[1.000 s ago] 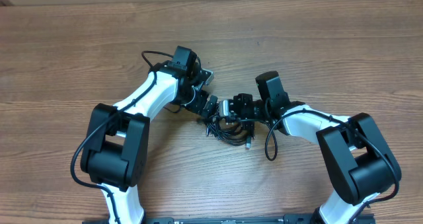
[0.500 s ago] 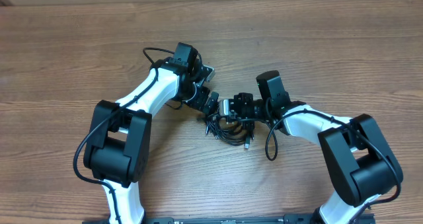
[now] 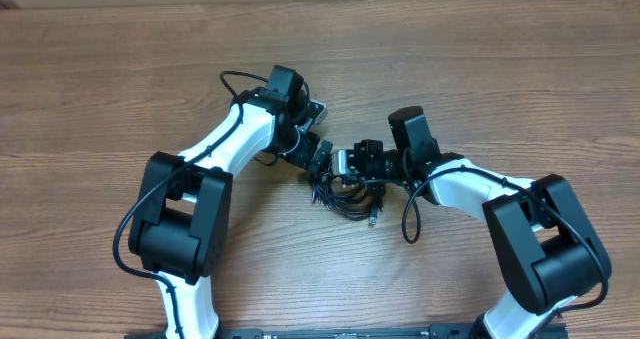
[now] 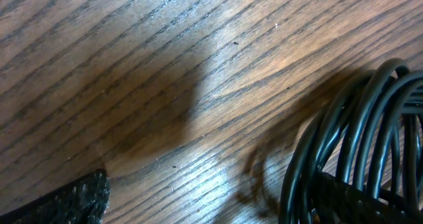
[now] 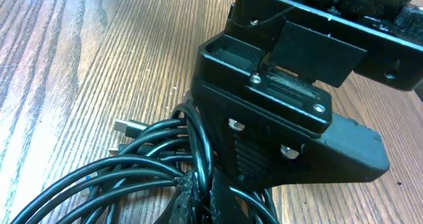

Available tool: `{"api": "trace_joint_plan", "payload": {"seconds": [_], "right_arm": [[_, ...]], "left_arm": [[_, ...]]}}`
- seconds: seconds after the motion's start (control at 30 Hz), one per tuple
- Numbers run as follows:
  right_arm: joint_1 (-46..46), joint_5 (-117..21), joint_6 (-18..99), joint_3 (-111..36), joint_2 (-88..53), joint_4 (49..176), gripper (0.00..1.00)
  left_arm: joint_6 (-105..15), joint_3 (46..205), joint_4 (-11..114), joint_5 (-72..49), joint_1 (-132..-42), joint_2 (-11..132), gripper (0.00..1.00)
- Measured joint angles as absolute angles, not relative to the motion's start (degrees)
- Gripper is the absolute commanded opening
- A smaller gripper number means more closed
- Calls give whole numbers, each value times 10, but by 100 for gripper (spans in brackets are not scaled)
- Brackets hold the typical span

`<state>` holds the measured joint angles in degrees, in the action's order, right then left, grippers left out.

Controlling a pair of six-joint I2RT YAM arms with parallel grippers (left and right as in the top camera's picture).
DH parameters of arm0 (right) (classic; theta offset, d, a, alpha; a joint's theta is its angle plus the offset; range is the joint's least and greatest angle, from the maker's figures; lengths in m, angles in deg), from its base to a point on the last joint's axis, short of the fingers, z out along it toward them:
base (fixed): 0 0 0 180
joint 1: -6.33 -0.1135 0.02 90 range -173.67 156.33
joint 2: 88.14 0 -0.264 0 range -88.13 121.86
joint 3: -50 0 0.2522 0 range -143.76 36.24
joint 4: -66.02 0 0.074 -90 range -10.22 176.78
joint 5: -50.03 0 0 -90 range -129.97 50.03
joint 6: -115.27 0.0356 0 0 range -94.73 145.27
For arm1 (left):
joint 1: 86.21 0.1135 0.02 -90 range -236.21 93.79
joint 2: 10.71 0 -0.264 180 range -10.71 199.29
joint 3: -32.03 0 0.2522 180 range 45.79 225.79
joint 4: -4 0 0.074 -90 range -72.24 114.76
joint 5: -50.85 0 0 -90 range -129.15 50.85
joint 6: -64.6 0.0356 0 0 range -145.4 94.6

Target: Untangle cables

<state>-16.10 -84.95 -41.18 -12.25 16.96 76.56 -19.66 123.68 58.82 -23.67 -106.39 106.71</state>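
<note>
Overhead view shows the two arms meeting over a wooden table (image 3: 500, 59), their grippers tip to tip above a small coil of black cables (image 3: 350, 201). The left gripper (image 3: 318, 161) has its jaws spread as wide as they go and holds nothing. The coil lies just beyond its tips, toward the right gripper (image 3: 343, 171).

From the left wrist camera, one rough black finger pad (image 4: 66, 201) sits at the lower left over bare wood. The other pad is at the lower right, in front of the curved strands of the coil. The edge of the bundle is at that finger, and the gap between the jaws is mostly bare table. Whether that pad touches the strands I cannot tell.

The right gripper is closed tight. Its wrist camera shows the fingertips pinched on several strands where they bunch together, directly under the gripper. From that pinch the loops fan out to one side on the wood, with a metal-tipped plug (image 5: 123, 126) at their far edge. The black body of the left gripper fills the space straight ahead of the right gripper, just above the coil.
</note>
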Motion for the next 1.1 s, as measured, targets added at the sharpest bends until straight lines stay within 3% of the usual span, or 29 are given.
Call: {"api": "trace_joint_plan", "payload": {"seconds": [1.1], "right_arm": [[-91, -922, -395, -123, 139, 791, 4]], "left_arm": [[-210, 1250, 567, -231, -1065, 1083, 99]]}}
